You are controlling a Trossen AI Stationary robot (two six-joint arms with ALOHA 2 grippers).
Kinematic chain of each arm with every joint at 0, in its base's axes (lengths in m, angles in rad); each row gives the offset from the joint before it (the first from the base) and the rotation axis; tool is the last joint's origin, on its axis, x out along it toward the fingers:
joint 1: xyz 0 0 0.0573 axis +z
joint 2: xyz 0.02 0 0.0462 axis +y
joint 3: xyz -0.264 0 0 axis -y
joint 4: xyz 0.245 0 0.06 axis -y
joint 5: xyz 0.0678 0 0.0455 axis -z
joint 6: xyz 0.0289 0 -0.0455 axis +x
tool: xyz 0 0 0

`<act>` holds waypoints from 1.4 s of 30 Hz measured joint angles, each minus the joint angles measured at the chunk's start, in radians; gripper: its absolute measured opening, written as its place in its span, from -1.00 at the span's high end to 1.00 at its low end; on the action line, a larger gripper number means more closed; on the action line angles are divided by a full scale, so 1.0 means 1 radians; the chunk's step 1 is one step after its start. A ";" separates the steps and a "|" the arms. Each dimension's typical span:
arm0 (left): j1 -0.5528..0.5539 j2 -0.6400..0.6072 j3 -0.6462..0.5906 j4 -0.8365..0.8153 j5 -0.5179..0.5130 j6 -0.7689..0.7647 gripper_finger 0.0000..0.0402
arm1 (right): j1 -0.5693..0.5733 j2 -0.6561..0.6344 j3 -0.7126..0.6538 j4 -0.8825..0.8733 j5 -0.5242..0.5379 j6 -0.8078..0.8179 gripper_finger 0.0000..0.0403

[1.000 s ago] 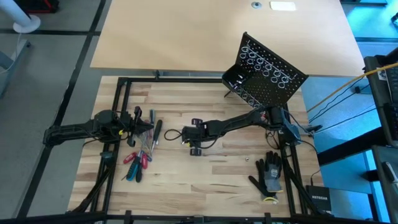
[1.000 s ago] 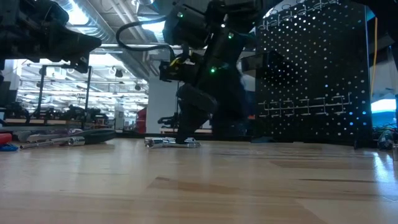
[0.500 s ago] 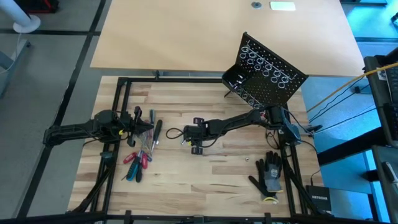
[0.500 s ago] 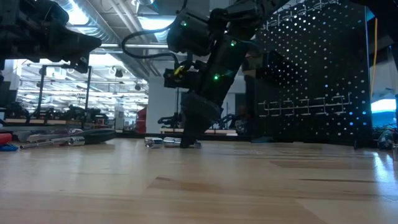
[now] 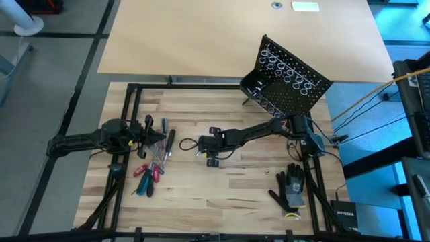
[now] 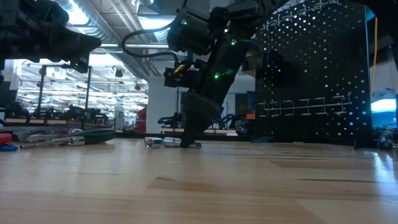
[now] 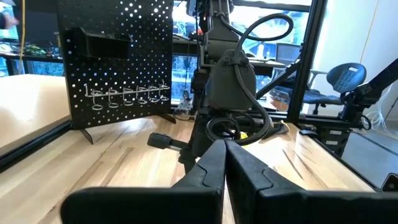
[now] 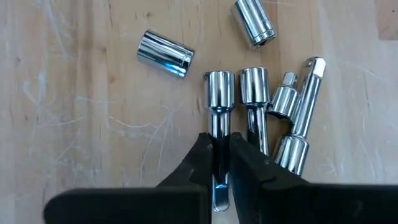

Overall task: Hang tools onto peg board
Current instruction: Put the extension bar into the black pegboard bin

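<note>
The right gripper is gripping a silver bit on the table. The left gripper is hovering clenched over the tools.

1. A black-and-grey work glove lies palm-down on the wooden tabletop, near its right edge, fingers spread.
2. A small black box with white lettering sits just off the tabletop's right front corner, beyond the glove.
3. A larger, paler table surface adjoins the wooden tabletop's far edge; a small round fitting and a white card lie at its far side.
4. Yellow cables run off to the right of the tabletop.
5. A blue office chair stands in the room beyond the tabletop.
</note>
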 joint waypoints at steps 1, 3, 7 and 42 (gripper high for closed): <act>0.000 0.000 0.000 0.000 0.000 0.000 0.99 | 0.001 0.000 0.000 -0.001 0.007 0.000 0.85; 0.000 0.000 0.000 0.000 0.000 0.000 0.99 | 0.001 0.000 0.000 -0.007 0.018 0.000 0.85; 0.000 0.000 0.000 0.000 0.000 0.000 0.99 | 0.001 -0.002 0.000 -0.022 0.042 0.016 0.77; 0.000 0.000 0.000 -0.001 0.000 0.001 0.99 | -0.100 -0.659 -0.002 -0.294 0.594 -0.011 0.78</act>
